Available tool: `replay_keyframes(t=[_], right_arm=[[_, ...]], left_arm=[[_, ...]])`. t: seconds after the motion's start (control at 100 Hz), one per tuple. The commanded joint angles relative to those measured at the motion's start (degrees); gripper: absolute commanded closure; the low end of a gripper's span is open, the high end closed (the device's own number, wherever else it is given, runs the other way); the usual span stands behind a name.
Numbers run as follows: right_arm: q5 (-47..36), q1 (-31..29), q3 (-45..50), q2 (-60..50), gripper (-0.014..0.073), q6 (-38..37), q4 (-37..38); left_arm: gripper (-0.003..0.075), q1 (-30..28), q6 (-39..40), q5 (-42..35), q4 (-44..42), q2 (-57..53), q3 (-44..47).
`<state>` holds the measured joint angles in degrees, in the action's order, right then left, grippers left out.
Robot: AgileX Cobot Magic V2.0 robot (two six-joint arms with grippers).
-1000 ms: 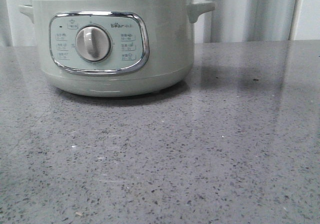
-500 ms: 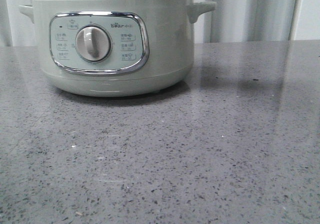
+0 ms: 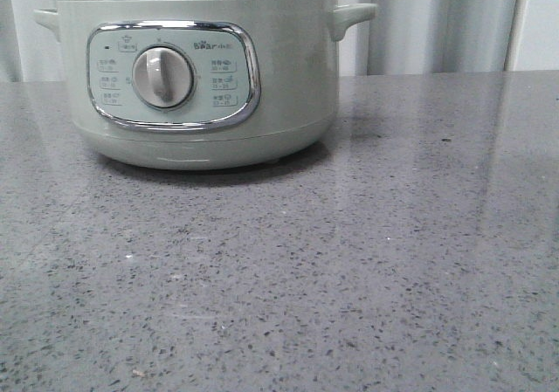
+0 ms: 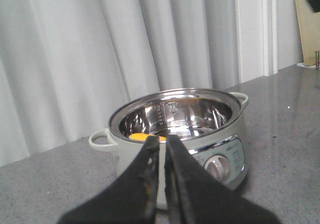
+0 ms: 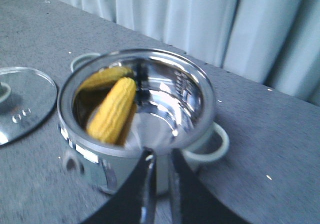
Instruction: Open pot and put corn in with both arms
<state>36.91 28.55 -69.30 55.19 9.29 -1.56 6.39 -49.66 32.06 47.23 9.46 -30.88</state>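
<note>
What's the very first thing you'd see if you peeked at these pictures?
The bright yellow corn jumps out, lying inside the shiny steel bowl of the open pale-green pot. In the front view the pot fills the back left of the grey speckled table, its round grey dial facing the camera. A glass lid lies flat on the table beside the pot.

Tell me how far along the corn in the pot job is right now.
It looks essentially done. The pale-green electric pot is open, its clear glass lid lying flat on the grey counter beside it. The yellow corn cob leans inside the steel bowl. Nothing is in hand: the left gripper and right gripper are nearly closed and empty, clear of the pot. Nothing seems left beyond backing the arms away.
</note>
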Motion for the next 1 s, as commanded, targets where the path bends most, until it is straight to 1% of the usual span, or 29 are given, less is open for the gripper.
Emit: replay_keyframes(t=[0.0, 0.19, 0.31, 0.36, 0.43, 0.47, 0.54, 0.65, 0.8, 0.99], right_arm=[[-4.58, -0.21, 6.15, -9.59, 0.0661, 0.76, 3.21], [-11.33, -0.21, 24.41, -33.04, 0.0661, 0.76, 7.66], [-12.8, -0.21, 31.5, -46.96, 0.0661, 0.23, 8.08], [-12.3, -0.21, 33.53, -52.1, 0.0658, -2.36, 9.21], [-9.89, -0.21, 35.67, -56.49, 0.0658, -8.62, 11.84], [-7.67, -0.21, 36.44, -57.06, 0.0658, -11.41, 12.93], [-4.41, -0.21, 36.7, -56.16, 0.0659, -12.04, 13.37], [-4.65, -0.21, 37.08, -55.22, 0.0659, -12.04, 13.38], [-4.65, -0.21, 37.08, -55.11, 0.0659, -12.04, 13.38], [-4.65, -0.21, 37.08, -55.11, 0.0659, -12.04, 13.38]], left_arm=[[0.0741, 0.42, -0.05, -2.91, 1.51, -0.73, 1.28], [0.0741, 0.42, -0.05, -2.81, 1.97, -1.23, 3.58], [0.0741, 0.42, -0.05, -2.81, 1.97, -1.23, 3.99], [0.0741, 0.42, -0.05, -2.81, 1.97, -1.23, 3.99], [0.0741, 0.42, -0.05, -2.81, 1.97, -1.23, 3.99], [0.0741, 0.42, -0.05, -2.81, 1.97, -1.23, 3.99], [0.0741, 0.42, -0.05, -2.81, 2.23, -1.12, 3.99], [0.0741, 0.42, -0.05, -2.81, 2.68, -1.12, 3.99], [0.0741, 0.42, -0.05, -2.81, 8.87, -1.12, 3.99], [0.0741, 0.42, -0.05, -2.81, 9.16, -1.12, 3.99]])
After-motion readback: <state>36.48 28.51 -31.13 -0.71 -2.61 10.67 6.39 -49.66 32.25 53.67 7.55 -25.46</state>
